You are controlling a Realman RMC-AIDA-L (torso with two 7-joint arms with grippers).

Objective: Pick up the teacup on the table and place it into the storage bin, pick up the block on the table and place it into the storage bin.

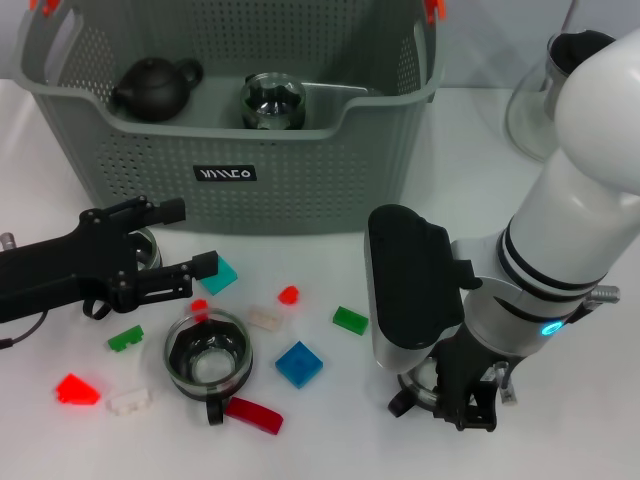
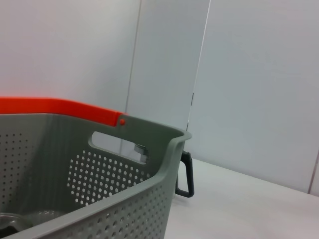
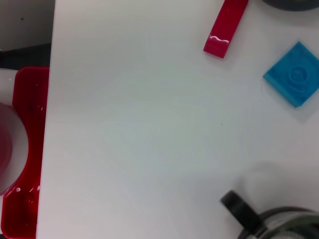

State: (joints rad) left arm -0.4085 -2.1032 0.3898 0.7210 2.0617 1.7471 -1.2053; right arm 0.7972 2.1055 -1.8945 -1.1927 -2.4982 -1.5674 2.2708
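Note:
The grey-green storage bin point(image 1: 300, 165) stands at the back, and its rim point(image 2: 149, 130) shows in the lower left of the left wrist view. A black teapot point(image 1: 155, 87) and a glass cup point(image 1: 272, 102) lie inside it. My left gripper point(image 1: 175, 243) hovers open in front of the bin, and a glass teacup point(image 1: 148, 250) shows partly between its fingers; contact is unclear. A second glass teacup point(image 1: 208, 352) with a black handle stands on the table. My right gripper point(image 1: 445, 405) sits low over a third teacup point(image 1: 420, 385) point(image 3: 286, 224). Several blocks lie about, among them a blue block point(image 1: 299, 364) point(image 3: 295, 74).
A long red block point(image 1: 253, 414) point(image 3: 225, 29), green blocks point(image 1: 350, 320), a teal block point(image 1: 218, 274) and white blocks point(image 1: 130, 402) are scattered between the arms. A clear glass teapot point(image 1: 530, 110) stands at the back right. Past the table edge sits a red container point(image 3: 25, 149).

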